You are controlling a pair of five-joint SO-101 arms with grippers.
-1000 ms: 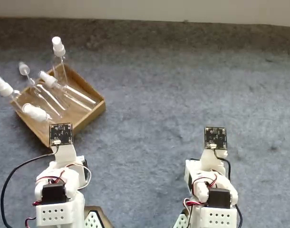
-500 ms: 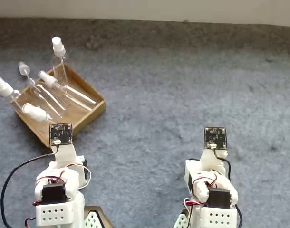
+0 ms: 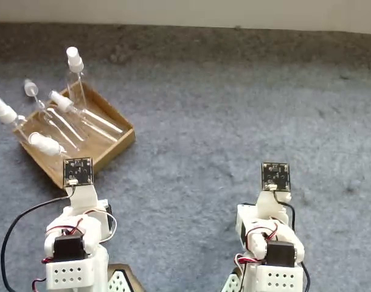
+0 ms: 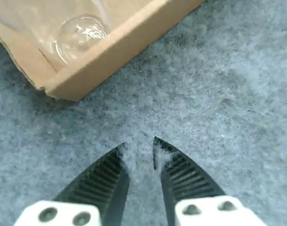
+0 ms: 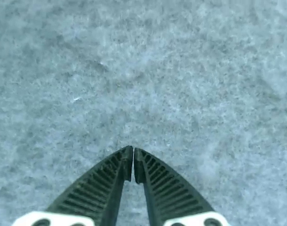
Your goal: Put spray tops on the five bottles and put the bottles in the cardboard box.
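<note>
While the left jaws hang just off the near corner of the box [image 4: 116, 46], a little apart and holding nothing, the right jaws sit pressed together, also empty, over bare worktop [image 5: 148, 70] well away from the box. All five bottles [image 3: 88, 120] lie in the box, each with a white top [image 3: 74, 59] on. They rest slanted and crossing one another, clear bodies on the cardboard floor, necks pointing toward the far and outer sides of the box. Several tops stick out past its rim. From the left wrist, the round clear base of one bottle [image 4: 82, 32] shows against the inside of the box wall.

The box sits skewed on the worktop, one corner turned toward the left arm [image 3: 76, 228], which stands just beside it. The right arm [image 3: 272, 234] stands well apart from the box, on the side away from it.

The worktop is covered in a grey, fuzzy, carpet-like felt, mottled lighter and darker, with a few small pale specks. Bits of pale fluff show at the tips of the left jaws. Beyond the box the felt runs into a darker band, and behind that band lies a pale strip of wall [image 3: 234, 11]
</note>
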